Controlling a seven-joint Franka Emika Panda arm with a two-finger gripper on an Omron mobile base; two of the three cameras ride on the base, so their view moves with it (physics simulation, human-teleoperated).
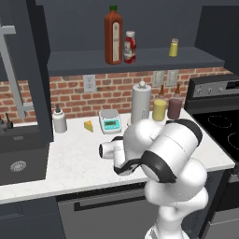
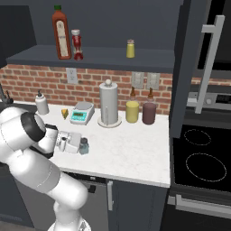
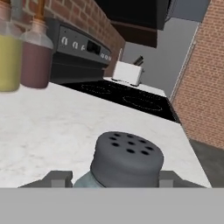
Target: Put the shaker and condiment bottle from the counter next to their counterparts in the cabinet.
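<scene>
The pale blue shaker (image 2: pixel 84 145) with its grey holed cap (image 3: pixel 127 159) stands upright on the white counter (image 2: pixel 131 155), near its front edge. My gripper (image 3: pixel 116 178) reaches in low and level, its two fingertips pressed against the shaker's sides, shut on it. The small red condiment bottle (image 1: pixel 130 46) (image 2: pixel 77 44) stands on the cabinet shelf (image 1: pixel 140 59), right beside the tall red bottle with a green cap (image 1: pixel 113 35). The small yellow shaker (image 1: pixel 173 47) (image 2: pixel 130 48) sits farther right on the same shelf.
A paper towel roll (image 2: pixel 108 103), a scale (image 2: pixel 81 113), a yellow jar (image 2: pixel 132 111) and a maroon jar (image 2: pixel 149 113) line the brick wall. The stove (image 2: pixel 203 158) lies to the right, the sink (image 1: pixel 18 158) to the left. An open cabinet door (image 2: pixel 198 58) hangs above the stove side.
</scene>
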